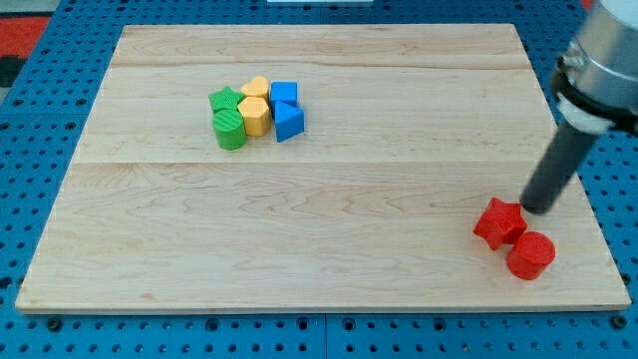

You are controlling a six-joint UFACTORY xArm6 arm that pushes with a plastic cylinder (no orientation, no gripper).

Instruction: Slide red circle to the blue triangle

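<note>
Red circle (530, 255) sits near the desk's (319, 249) bottom-right corner, well apart from the blue triangle (289, 123).
My tip (539, 207) is just above-right of the red star (499, 222), which touches the red circle's upper left. No tool on this rod, so nothing to spread or pinch. Blue triangle sits below the blue cube (285, 94), beside two yellow blocks (255, 110), the green star (225, 100) and green cylinder (230, 131).
</note>
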